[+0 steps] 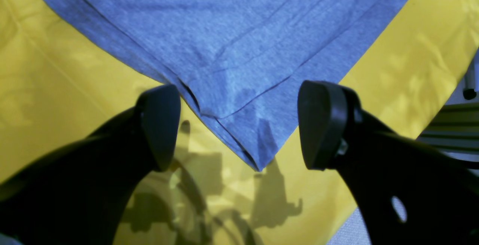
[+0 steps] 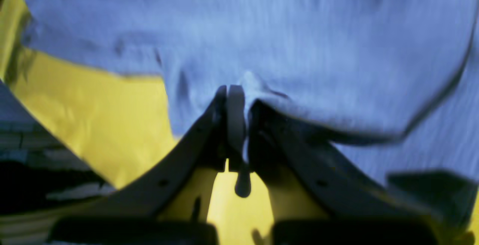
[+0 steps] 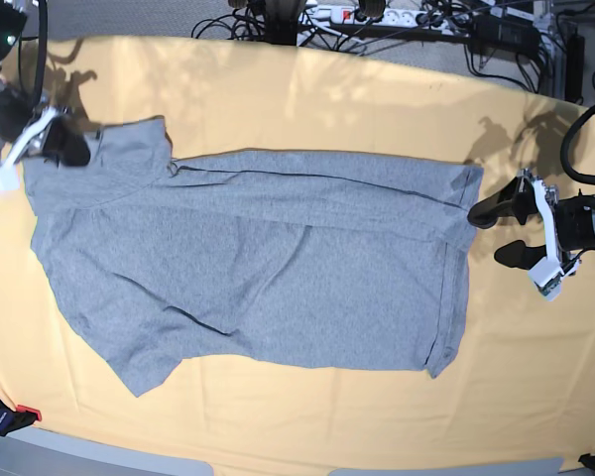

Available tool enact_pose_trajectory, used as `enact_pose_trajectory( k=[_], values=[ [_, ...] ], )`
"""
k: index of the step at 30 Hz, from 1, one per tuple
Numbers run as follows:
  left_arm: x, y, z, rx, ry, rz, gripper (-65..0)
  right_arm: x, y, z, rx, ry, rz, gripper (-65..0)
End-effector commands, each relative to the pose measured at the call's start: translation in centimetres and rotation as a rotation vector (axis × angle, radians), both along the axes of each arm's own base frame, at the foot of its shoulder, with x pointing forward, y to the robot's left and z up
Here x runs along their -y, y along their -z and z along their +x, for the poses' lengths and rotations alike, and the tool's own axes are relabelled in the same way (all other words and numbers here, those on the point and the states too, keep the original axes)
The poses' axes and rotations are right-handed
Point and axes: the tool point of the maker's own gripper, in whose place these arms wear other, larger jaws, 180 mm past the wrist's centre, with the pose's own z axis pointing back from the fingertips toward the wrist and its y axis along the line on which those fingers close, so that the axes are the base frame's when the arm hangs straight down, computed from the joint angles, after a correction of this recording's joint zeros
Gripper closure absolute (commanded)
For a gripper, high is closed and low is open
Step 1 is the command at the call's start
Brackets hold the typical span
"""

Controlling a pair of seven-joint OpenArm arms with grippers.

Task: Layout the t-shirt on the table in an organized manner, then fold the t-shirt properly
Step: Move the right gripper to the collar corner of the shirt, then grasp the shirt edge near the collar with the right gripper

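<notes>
- T-shirt [image 3: 268,273] lies plain grey side up across the table [image 3: 307,99], roughly flat, with one long fold running along its far side.
- Right gripper [image 2: 235,95], at the shirt's far corner on the base view's left, has its jaws pinched together on a bunched bit of the shirt's edge.
- Left gripper [image 1: 239,125] sits at the opposite end with its jaws spread wide, straddling a layered corner and holding nothing.
- To do this well, I judge the left should close on every layer of that corner, then both arms should pull apart evenly, keeping the cloth low and taut.
</notes>
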Motion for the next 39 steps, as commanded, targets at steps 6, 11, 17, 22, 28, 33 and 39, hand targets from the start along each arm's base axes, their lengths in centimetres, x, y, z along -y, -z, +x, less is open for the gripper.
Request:
enact_pose_trajectory(
  k=[6,11,17,22,28,33,39],
  values=[
    [-0.2,-1.7,0.7,0.048,0.003,-0.011,-49.2,-0.7,-5.2,3.9,0.207,-0.031,0.055,0.0],
    [0.0,-1.6,0.7,0.047,0.004,-0.018,-49.2,-0.7,-7.3,5.8,0.285,-0.034,0.055,0.0],
    [0.0,-1.6,0.7,0.048,0.004,-0.019,-49.2,-1.7,-8.0,7.2,0.306,-0.069,0.042,0.0],
    [0.0,-1.6,0.7,0.047,0.004,-0.018,-49.2,-3.0,-5.2,7.8,0.222,-0.109,-0.06,0.0],
    [0.0,-1.6,0.7,0.047,0.004,-0.018,-49.2,-1.8,-3.9,9.7,0.246,-0.048,-0.239,0.0],
    [0.0,-1.6,0.7,0.047,0.004,-0.019,-49.2,-1.0,-3.9,10.3,0.274,-0.018,-0.294,0.0],
    [0.0,-1.6,0.7,0.047,0.004,-0.018,-49.2,1.0,-3.2,11.0,0.256,0.097,-0.324,0.0]
  ],
)
